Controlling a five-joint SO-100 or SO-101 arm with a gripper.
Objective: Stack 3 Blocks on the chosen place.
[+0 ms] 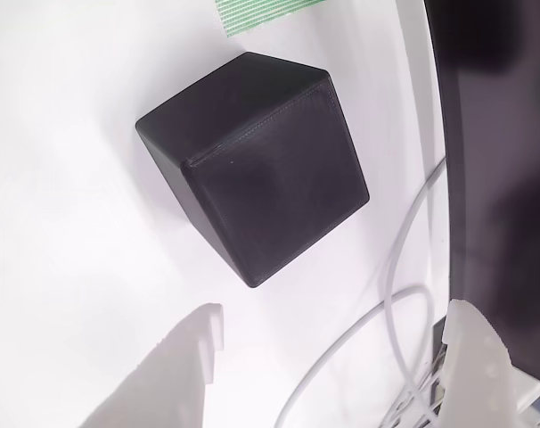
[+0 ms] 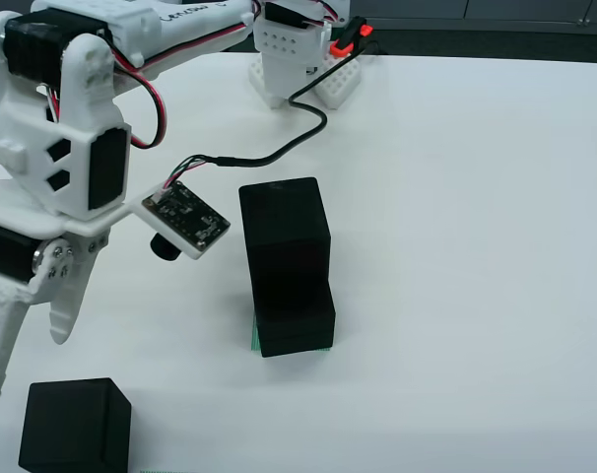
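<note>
Desk (image 2: 476, 197): white surface carrying everything seen in the view from above; it also forms the bright ground in the view that rides on the end effector.
Arm (image 2: 72, 118): white printed body with black servos and red and black wires, occupying the 9 to 11 o'clock part of the view from above; a small dark circuit board (image 2: 187, 218) hangs off it toward the stack.
Stack (image 2: 287, 266): two black blocks, one on the other, at the centre of the view from above; the upper one sits slightly askew over the lower.
Chosen place (image 2: 256, 336): green-and-white striped patch under the stack, just a thin edge peeping out at the stack's 7 o'clock corner.
Loose block (image 1: 252, 165): matte black cube lying alone on the desk, at 7 o'clock of the view from above, well apart from the stack; in the riding view it lies at 12 o'clock of the white fingers (image 1: 176, 374), untouched.
End effector (image 1: 332, 357): released, jaws spread wide, holding nothing, hanging above the loose block.
White cable (image 1: 390, 312): loops across the desk between the jaws, at 5 o'clock of the loose block.
Striped strip (image 1: 261, 13): green-and-white, at the 12 o'clock edge of the riding view.
</note>
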